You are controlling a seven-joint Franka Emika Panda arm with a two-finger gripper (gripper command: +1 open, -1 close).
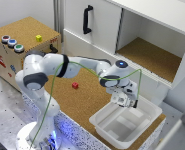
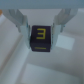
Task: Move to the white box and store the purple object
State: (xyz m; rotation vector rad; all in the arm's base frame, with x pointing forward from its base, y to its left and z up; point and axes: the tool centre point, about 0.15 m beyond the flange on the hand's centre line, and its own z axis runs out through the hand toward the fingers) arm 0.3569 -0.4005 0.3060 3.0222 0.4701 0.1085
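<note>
One purple object [image 2: 41,39] sits gripped in the jaws over the white box [image 1: 151,114], seemingly unobstructed, red cube [image 1: 75,85] well apart.

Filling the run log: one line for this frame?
stage: over white box | hand: shut on purple cube | cube: held between fingers, yellow mark facing wrist camera | release: not yet | red cube: on cork

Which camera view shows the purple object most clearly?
The wrist view shows it best: the purple object fills the middle of the picture between the gripper's fingers, with a yellow mark on its face. In the exterior view the gripper hangs over the white box, but the cube cannot be made out.
</note>
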